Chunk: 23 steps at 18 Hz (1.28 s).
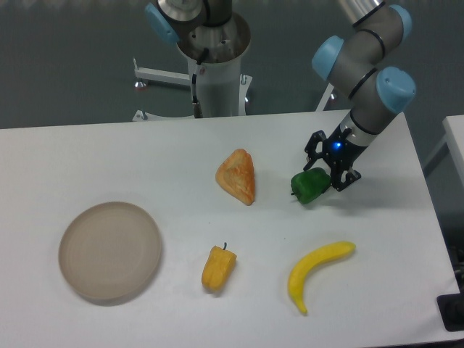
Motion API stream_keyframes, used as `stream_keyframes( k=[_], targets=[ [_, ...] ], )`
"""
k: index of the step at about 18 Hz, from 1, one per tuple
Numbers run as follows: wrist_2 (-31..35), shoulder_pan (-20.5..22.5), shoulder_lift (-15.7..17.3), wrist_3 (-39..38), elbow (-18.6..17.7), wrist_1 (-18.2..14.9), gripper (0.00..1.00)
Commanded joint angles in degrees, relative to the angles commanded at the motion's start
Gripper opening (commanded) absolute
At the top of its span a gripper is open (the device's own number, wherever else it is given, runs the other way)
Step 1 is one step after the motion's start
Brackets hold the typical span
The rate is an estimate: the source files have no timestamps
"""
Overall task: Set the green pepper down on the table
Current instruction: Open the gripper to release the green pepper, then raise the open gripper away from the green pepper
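So from where I'm standing, the arm is reaching in from the back right with its gripper [324,174] down low over the far right part of the table [109,156]. The green pepper [309,185] is just in front of and below the fingertips, sitting at or just above the white surface, a bit right of the middle. It looks like the jaws are open above the pepper and not holding it, though I honestly can't tell if it's already resting on the tabletop or a hair above it.

My read: this is right around the set-down step, pretty much the tail end of the job. What's left is lifting straight up so the pepper doesn't get dragged or tipped. It's lumpy, so it could still roll a little.

Containers: the only one is the round beige plate [110,251] at the front left, and there's nothing on it. The pastry [237,176], the yellow-orange pepper [218,267] and the banana [317,274] all lie loose on the table, well apart from the plate.
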Motion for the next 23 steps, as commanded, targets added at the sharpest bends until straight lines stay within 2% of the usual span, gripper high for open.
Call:
stream_keyframes(
  k=[4,8,12,17,20,23],
  targets=[
    [0.88,-0.53,-0.18,-1.06,3.51,-0.09,0.99],
    [5.70,-2.89,-0.53,-1.41,7.73,-0.18,1.00],
    [10.45,-5.79,-2.54,-3.59,14.32,-0.35,1.00],
    [15.02,-9.40,-5.79,-9.05,20.65,-0.35,1.00],
    [16.52,-10.02,-7.64,-9.40,23.29,-0.35,1.00],
    [16.52,-10.81,-8.70,-10.11,24.09,1.31,1.00]
  ],
)
